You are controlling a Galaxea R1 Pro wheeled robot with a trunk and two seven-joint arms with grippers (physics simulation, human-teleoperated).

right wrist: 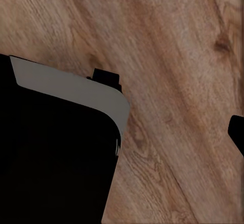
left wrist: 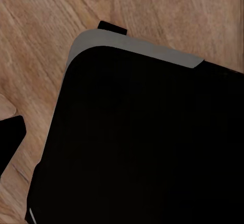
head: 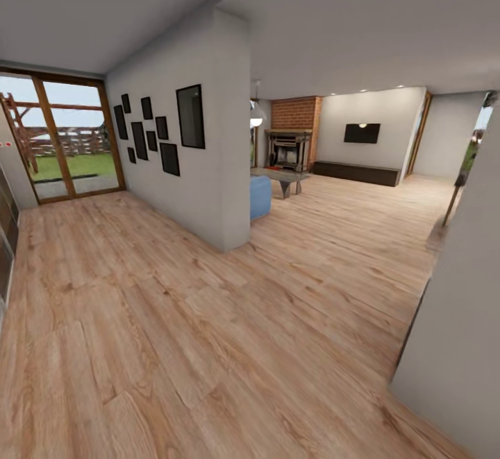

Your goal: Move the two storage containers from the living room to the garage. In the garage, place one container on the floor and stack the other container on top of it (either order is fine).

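Light wood plank floor (head: 208, 348) underfoot, running through a hallway toward the living room (head: 347, 167) ahead. White dividing wall (head: 201, 188) at centre, hung with dark picture frames (head: 190, 117); wood-framed glass doors (head: 66, 136) at far left, lawn and fence beyond. Farther in: brick-backed dark fireplace (head: 288, 148), wall-mounted screen (head: 362, 132), low dark cabinet (head: 355, 172), a small table (head: 283, 178), corner of a blue sofa (head: 260, 196). Both wrist views aimed down at planks past the black, grey-edged robot base (left wrist: 137, 142). Hand states: cannot tell, either side. Storage containers nowhere located yet, presumably deeper in the living room. Judged as very early: nothing fetched, nothing carried, garage stacking entirely ahead.
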